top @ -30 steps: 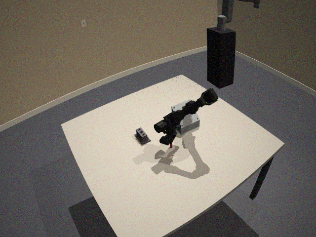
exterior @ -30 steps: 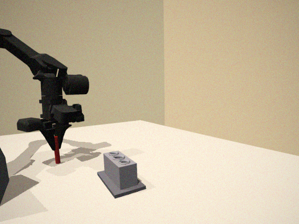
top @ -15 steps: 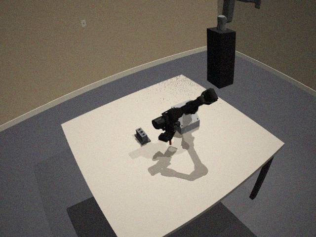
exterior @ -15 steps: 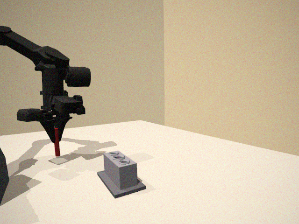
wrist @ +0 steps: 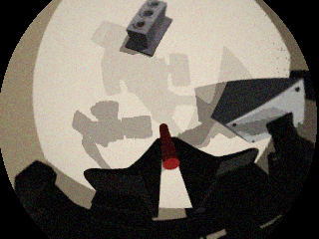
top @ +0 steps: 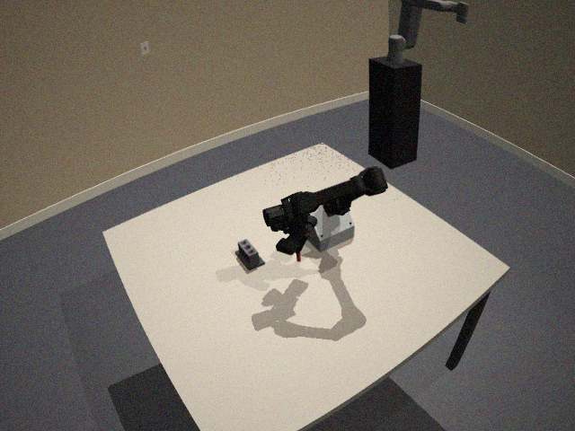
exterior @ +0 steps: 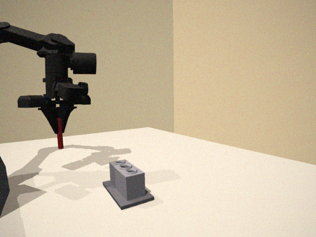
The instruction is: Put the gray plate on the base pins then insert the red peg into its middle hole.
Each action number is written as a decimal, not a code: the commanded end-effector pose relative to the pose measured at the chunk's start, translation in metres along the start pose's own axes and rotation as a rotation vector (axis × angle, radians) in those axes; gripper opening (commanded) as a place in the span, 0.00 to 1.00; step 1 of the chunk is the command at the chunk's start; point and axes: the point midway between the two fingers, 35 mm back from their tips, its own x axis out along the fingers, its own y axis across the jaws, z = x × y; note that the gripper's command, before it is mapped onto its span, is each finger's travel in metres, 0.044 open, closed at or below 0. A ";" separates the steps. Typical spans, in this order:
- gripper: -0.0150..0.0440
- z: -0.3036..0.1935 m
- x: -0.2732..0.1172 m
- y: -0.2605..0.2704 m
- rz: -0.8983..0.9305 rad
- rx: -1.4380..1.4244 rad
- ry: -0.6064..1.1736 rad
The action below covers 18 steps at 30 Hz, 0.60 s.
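Observation:
My gripper (top: 297, 251) (exterior: 59, 132) (wrist: 165, 140) is shut on the red peg (top: 298, 257) (exterior: 60, 142) (wrist: 170, 163). The peg hangs nearly upright from the fingertips, its lower end above the table. The gray three-hole block (top: 249, 251) (exterior: 135, 187) (wrist: 145, 31) stands upright on a flat dark gray flange (top: 257, 263) (exterior: 124, 204) (wrist: 158, 42), apart from the gripper. Its three holes face up in a row, with nothing seen in them. I cannot tell the plate from the base at the block's top, and no pins show.
The arm's light gray mount box (top: 340, 235) (wrist: 296, 105) stands behind the gripper in the top view. The white table (top: 208, 371) (exterior: 229, 193) carries the arm's shadows. A second arm on a black pedestal (top: 392, 111) stands beyond the table.

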 end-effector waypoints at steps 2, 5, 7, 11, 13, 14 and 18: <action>0.25 0.002 0.000 0.001 0.000 0.000 0.000; 0.25 0.009 -0.001 0.004 0.000 0.000 -0.002; 0.25 0.014 -0.002 0.007 0.000 -0.001 -0.003; 0.25 0.024 -0.004 0.011 0.000 -0.001 -0.005; 0.25 0.029 -0.004 0.013 0.000 -0.001 -0.006; 0.25 0.032 -0.005 0.014 0.000 -0.001 -0.007; 0.25 0.043 -0.006 0.018 0.000 -0.002 -0.008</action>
